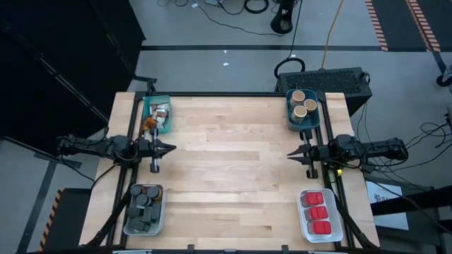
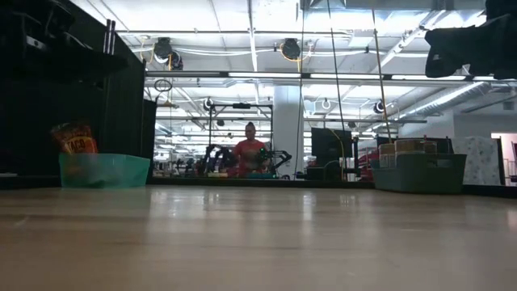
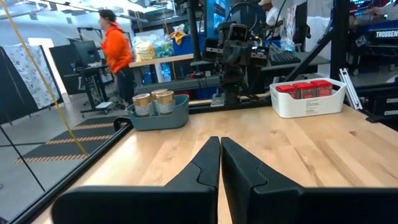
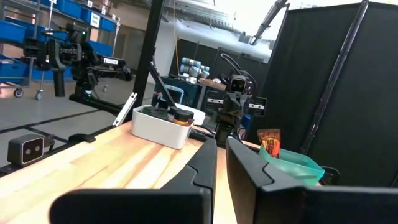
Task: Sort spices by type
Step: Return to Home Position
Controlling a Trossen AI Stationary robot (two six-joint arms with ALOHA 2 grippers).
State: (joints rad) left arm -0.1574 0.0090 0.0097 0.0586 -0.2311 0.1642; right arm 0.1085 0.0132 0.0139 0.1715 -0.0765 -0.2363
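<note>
My left gripper (image 1: 169, 149) hangs at the counter's (image 1: 233, 183) left edge, fingers pressed together and empty. The right gripper (image 1: 291, 152) faces it from the right edge, fingers drawn close too. The spices are binned apart from both. Printed packets (image 1: 158, 113) and dark jars (image 1: 144, 206) flank the left gripper, tan cylinders (image 1: 304, 104) and red tins (image 1: 318, 212) the right. I read "TROSSEN" on a frame (image 3: 385, 34) beyond the counter.

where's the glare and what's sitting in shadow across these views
Low view: the ceiling strip lights glare brightest; the table carries a pale sheen toward its far edge. High view: wood evenly lit, black partition at the left nearly featureless. Right wrist view: that partition looms dark behind the teal bin. Left wrist view: uneven light, bright glare on the wood toward the left edge.
</note>
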